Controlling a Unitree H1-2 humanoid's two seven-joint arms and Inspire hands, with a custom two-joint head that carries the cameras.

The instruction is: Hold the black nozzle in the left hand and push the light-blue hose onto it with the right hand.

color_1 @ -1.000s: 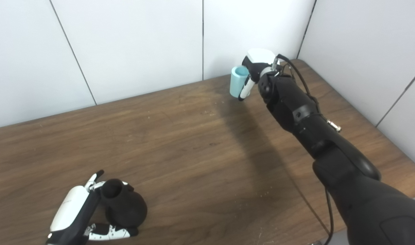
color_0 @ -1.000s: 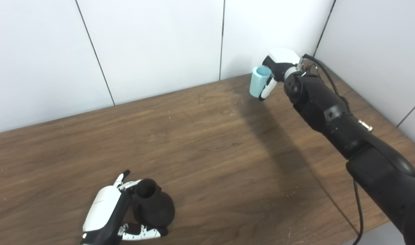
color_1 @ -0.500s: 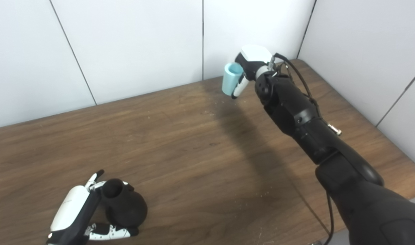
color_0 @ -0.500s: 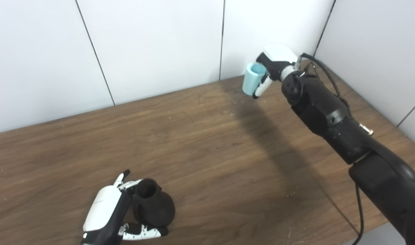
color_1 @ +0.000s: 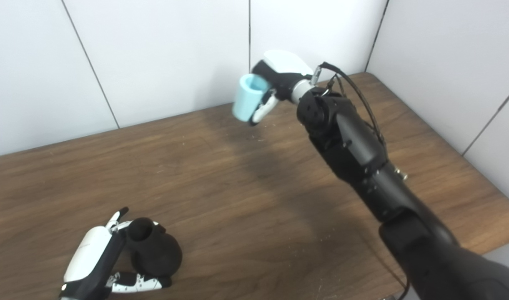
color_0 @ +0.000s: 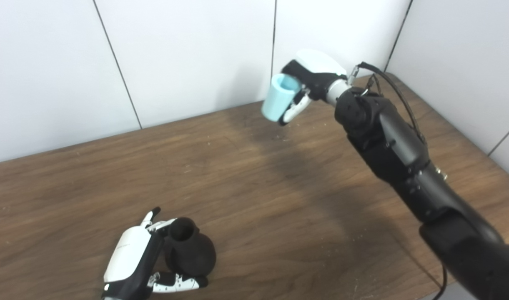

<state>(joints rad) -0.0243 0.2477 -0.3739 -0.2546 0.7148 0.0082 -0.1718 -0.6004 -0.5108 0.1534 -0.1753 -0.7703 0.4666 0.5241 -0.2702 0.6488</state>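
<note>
The black nozzle [color_0: 190,252] stands on the table near the front left, a bulbous body with a narrow open neck on top. My left hand [color_0: 135,260] is wrapped around it, thumb along its base. The light-blue hose piece [color_0: 277,97], a short open tube, is held in my right hand [color_0: 308,81], lifted above the table's far side with its open end tilted up. In the right eye view the hose [color_1: 247,98] and right hand [color_1: 279,75] sit far up and right of the nozzle [color_1: 155,252].
The brown wooden table [color_0: 246,187] spans the view, with white wall panels behind and at right. A black cable [color_0: 387,89] loops along my right forearm. The table's right edge runs near the wall.
My right hand has carried the hose left and a little higher, away from the far right corner. The left hand and nozzle have stayed put.
</note>
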